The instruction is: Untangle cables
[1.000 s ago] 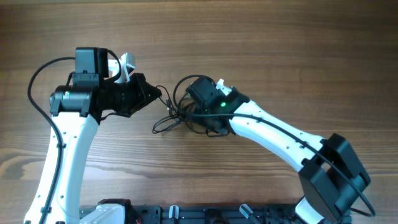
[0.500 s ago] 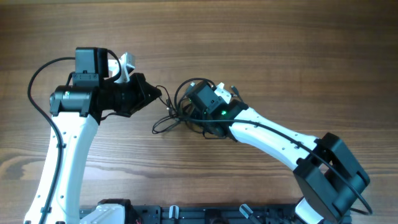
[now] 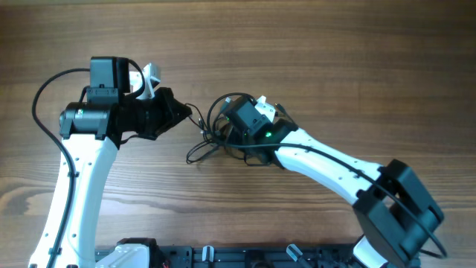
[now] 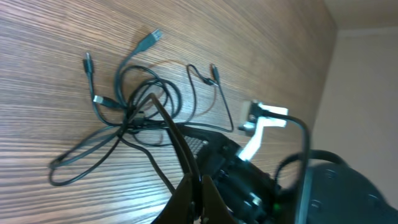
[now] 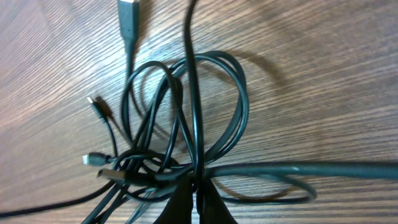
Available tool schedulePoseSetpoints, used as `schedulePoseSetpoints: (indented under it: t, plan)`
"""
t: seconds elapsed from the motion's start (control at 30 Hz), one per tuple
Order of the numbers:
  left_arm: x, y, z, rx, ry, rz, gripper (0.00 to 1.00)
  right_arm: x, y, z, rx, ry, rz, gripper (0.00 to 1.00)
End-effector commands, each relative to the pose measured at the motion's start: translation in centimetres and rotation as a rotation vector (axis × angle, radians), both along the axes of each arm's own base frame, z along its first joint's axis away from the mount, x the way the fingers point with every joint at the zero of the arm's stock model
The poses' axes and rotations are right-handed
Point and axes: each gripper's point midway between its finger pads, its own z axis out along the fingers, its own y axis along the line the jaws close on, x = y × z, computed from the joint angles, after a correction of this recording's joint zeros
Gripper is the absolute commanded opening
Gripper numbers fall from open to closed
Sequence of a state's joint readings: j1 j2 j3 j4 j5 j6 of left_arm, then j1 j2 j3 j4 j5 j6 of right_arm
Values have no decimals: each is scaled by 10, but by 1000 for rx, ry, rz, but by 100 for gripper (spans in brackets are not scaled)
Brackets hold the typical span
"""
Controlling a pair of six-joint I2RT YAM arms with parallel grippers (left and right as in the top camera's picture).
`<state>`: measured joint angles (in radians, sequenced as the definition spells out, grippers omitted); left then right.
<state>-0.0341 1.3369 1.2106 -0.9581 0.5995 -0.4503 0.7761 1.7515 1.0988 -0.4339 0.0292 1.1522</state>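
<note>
Surface [image 3: 312, 45]: wood-grain, carrying the whole tangle at its middle; no container is showing anywhere
Left end effector [image 4: 199, 182]: fingers are pressing together on one strand that runs up into the knot, likely anchoring that side so the loops can be drawn apart
Right end effector [image 5: 198, 186]: fingers are clamping together on a strand rising out of the knot, probably readying an opposing pull
Cables [image 5: 146, 171]: lying looped and crossing between both arms
USB plug [image 5: 127, 15]: pointing away, lying free of the loops

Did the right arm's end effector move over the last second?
Yes. Measured against the table, the right end effector slid slightly toward the near edge.
</note>
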Motion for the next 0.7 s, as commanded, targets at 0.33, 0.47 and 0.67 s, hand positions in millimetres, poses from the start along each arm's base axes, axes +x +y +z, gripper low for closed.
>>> schedulePoseSetpoints:
  t: [0.33, 0.47, 0.67]
  plan:
    - [7, 30, -37, 174, 96, 93, 4, 1, -53, 198, 210, -413, 162, 5]
    - [8, 31, -50, 183, 140, 91, 4, -1, -78, 202, 154, -425, 130, 5]
    - [2, 63, -80, 352, 273, 220, 4, 7, -148, 174, 0, -314, -99, 4]
